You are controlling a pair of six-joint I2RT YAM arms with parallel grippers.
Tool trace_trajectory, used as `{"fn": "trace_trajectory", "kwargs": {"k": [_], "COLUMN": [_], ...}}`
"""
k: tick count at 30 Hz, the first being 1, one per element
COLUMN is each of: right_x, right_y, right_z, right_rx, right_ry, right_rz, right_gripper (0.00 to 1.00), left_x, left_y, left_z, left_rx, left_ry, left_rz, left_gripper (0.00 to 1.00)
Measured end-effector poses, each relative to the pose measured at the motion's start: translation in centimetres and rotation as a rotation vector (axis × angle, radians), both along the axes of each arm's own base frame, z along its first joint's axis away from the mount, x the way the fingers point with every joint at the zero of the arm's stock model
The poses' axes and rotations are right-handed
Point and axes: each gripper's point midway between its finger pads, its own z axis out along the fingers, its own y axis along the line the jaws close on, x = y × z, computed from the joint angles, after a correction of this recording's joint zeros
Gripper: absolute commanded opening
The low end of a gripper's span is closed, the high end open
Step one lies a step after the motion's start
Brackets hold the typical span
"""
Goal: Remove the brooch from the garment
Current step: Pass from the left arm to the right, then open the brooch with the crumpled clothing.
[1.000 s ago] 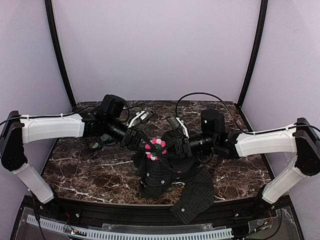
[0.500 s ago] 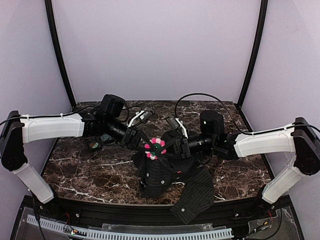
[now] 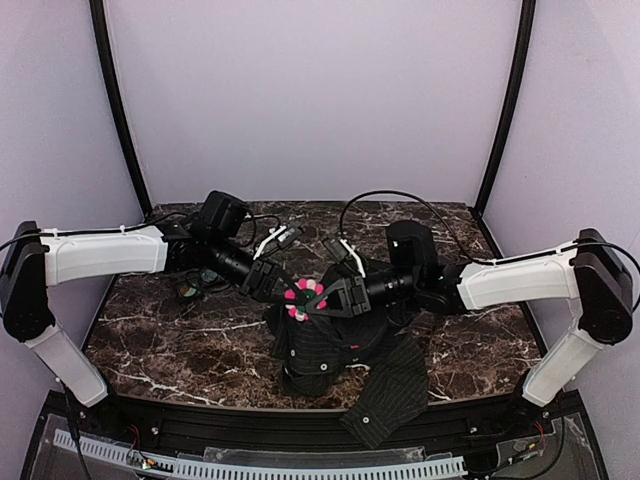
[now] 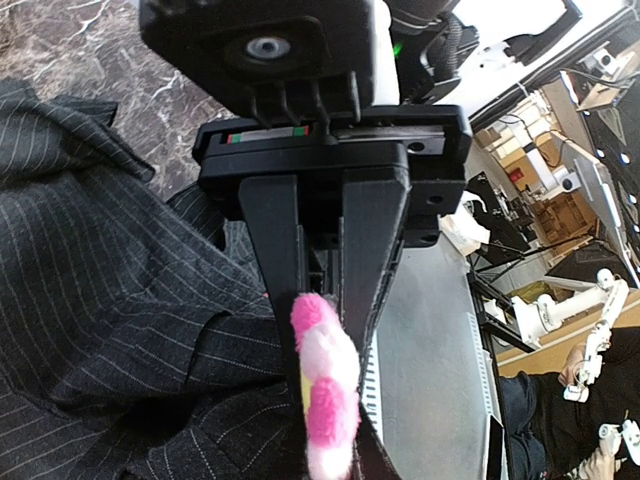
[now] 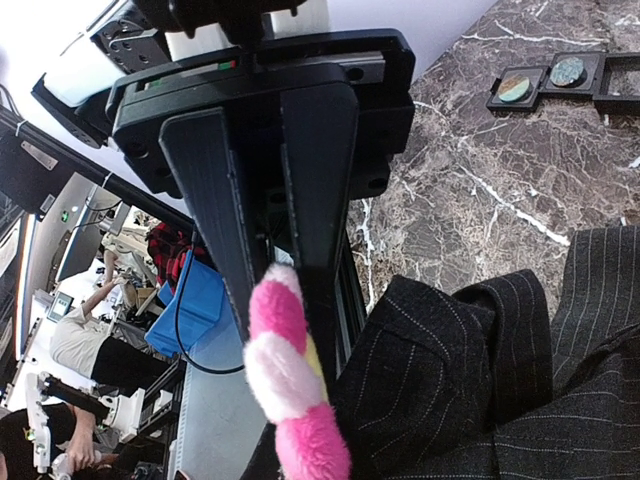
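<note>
Brooch point(image 3: 306, 295) is held edge-on above the crumpled dark shirt point(image 3: 325, 350) in the middle of the table point(image 3: 180, 340). It sits squarely between the two arms. The right gripper point(image 3: 328, 297) is clenched on its right rim, and the left gripper point(image 3: 284, 288) is pinched at its left rim. They meet tip to tip, so freeing it probably means pulling along that left-right line.

**Brooch** point(image 3: 306, 297): small flower-shaped pin, with pink and pale-pink plush petals ringed round a dark centre. It is held at mid-scene above the tabletop, seen edge-on from both wrists. It is pinched at the tips of the left claw point(image 3: 283, 292) and the right claw point(image 3: 328, 300).

**Garment** point(image 3: 322, 352): dark pinstriped shirt, crumpled in a heap under and just near of the brooch. One part is draped over the near tabletop edge.
</note>
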Motion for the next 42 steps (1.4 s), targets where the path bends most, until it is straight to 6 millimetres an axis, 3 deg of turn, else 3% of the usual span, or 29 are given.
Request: {"fn": "trace_trajectory", "kwargs": {"k": [7,13,15,17,21,24,26,28,38,42], "right_x": [0.4,0.3,0.3,0.1,-0.1,0.1,0.3,0.7,1.2,1.4], "right_y": [0.3,0.4,0.4,0.4,0.3,0.3,0.3,0.1,-0.4,-0.4], "right_z": [-1.1,-1.4,-1.5,-1.5,-1.5,-1.2,-1.2,-1.1,0.2,0.4], "right_rx": [-0.035,-0.05,-0.052,-0.052,-0.051,-0.052,-0.055,-0.057,-0.037,-0.035], "right_ry": [0.043,0.049,0.046,0.04,0.029,0.022,0.021,0.013,-0.027,-0.046], "right_rz": [0.015,0.072,0.093,0.115,0.129,0.112,0.091,0.061,0.008,-0.003], "right_gripper": [0.0,0.07,0.0,0.0,0.0,0.0,0.0,0.0,0.0,0.0], "left_x": [0.3,0.2,0.1,0.0,-0.2,-0.3,-0.3,-0.4,0.3,0.8], "left_y": [0.2,0.2,0.2,0.1,0.1,-0.1,-0.4,-0.6,-0.8,-0.5], "left_z": [-1.0,-1.3,-1.4,-1.4,-1.4,-1.3,-0.8,-0.3,0.7,0.6], "left_rx": [0.048,0.066,0.069,0.069,0.071,0.065,0.053,0.038,0.013,0.017], "left_ry": [0.002,0.006,0.009,0.012,0.013,0.0,-0.019,-0.033,-0.1,-0.103], "left_rz": [0.032,0.038,0.037,0.033,0.03,0.019,0.01,0.001,0.0,0.013], "left_gripper": [0.01,0.01,0.01,0.01,0.21,0.5,0.6,0.63,0.48,0.34]}}
